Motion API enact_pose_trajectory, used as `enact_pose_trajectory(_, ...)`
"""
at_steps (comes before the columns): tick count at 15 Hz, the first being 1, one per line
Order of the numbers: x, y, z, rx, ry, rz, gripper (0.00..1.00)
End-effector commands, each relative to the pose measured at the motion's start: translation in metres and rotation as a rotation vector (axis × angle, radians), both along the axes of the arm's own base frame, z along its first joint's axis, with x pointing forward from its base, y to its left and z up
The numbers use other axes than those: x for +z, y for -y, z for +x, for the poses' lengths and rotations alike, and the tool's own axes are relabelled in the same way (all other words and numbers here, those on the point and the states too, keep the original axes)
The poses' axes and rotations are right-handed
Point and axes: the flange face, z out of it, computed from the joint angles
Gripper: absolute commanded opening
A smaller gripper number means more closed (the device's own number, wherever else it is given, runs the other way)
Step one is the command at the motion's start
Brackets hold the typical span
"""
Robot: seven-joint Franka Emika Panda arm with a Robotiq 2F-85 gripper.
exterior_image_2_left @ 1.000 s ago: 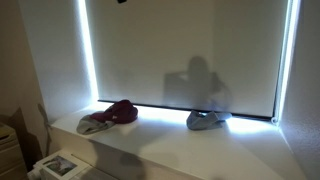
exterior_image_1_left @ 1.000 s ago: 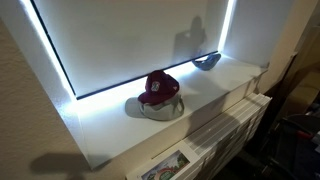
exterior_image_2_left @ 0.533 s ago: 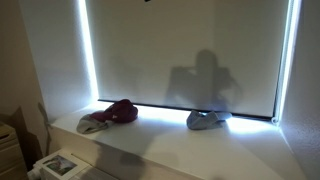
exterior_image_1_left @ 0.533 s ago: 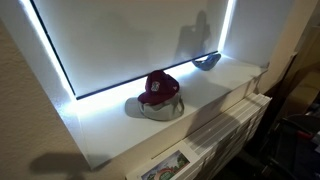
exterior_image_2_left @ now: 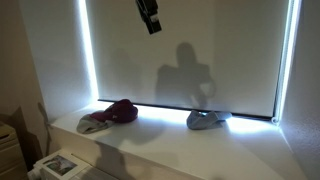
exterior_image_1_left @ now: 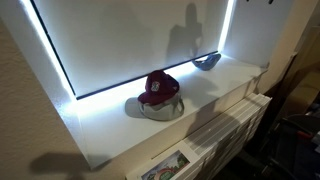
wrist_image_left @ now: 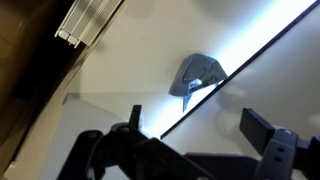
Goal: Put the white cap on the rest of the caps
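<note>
Hanging with jaws spread and empty, the gripper [exterior_image_2_left: 151, 20] sits well above the white cap [exterior_image_2_left: 205, 120]; the rest of the caps [exterior_image_2_left: 110, 116] lie farther off.

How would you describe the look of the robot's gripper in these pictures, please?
The gripper is black and blocky, a dark shape against the pale blind in an exterior view. In the wrist view its body is black with rounded links, and one of the jaws ends in a flat grey rectangular pad. The dim light shows no cables or markings.
</note>
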Motion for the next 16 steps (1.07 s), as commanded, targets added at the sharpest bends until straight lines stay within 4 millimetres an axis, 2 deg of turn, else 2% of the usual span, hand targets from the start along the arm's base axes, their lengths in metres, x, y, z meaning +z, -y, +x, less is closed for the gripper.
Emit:
enact_pose_trajectory(1, -0.055, 0.014, 0.072, -0.149, -0.109, -0.037, 1.0)
enact_pose_trajectory(4, -0.098, 0.024, 0.124, -0.282, -0.211, -0.066, 1.0)
enact_pose_trajectory(6, -0.124, 0.032, 0.147, -0.351, -0.299, -0.067, 1.0)
enact_pose_trajectory(8, -0.155, 0.043, 0.165, -0.301, -0.422, 0.004, 1.0)
enact_pose_trajectory(9, -0.137, 0.029, 0.142, -0.32, -0.34, -0.028, 1.0)
enact_pose_trajectory(11, -0.152, 0.032, 0.152, -0.32, -0.362, -0.029, 1.0)
enact_pose_trajectory(13, -0.146, 0.033, 0.15, -0.323, -0.354, -0.032, 1.0)
enact_pose_trajectory(14, -0.139, 0.025, 0.14, -0.316, -0.31, -0.035, 1.0)
enact_pose_trajectory(15, -0.118, 0.031, 0.097, -0.387, -0.229, 0.046, 1.0)
enact_pose_trajectory(16, -0.117, 0.038, 0.087, -0.428, -0.241, 0.088, 1.0)
